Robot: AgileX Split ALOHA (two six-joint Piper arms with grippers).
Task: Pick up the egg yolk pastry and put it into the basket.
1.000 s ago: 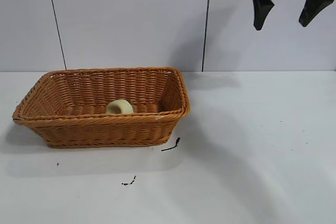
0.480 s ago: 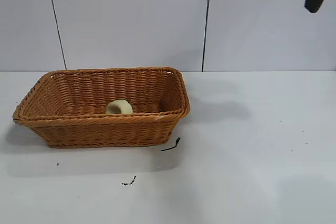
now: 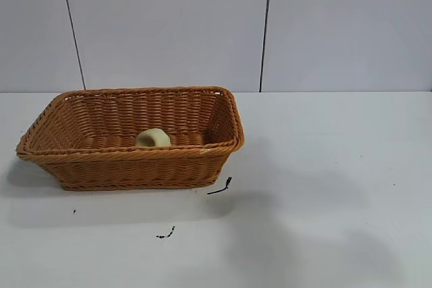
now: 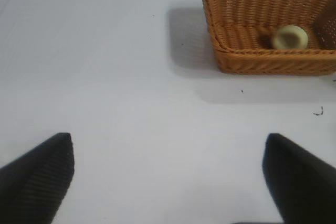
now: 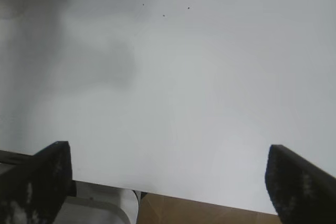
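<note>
Egg yolk pastry down inside the wicker basket on the counter, likely light, soft and crumbly, best pinched gently at its round sides; left pincer and right pincer wide open, empty.

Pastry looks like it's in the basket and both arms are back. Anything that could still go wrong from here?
1. The egg yolk pastry sits tipped against the near wall of the basket, not flat; a bump could roll it, though probably only inside.
2. The dark marks on the table beside the basket are flat and would not snag a later pick.
3. The right gripper, open, hangs over the table edge.
</note>
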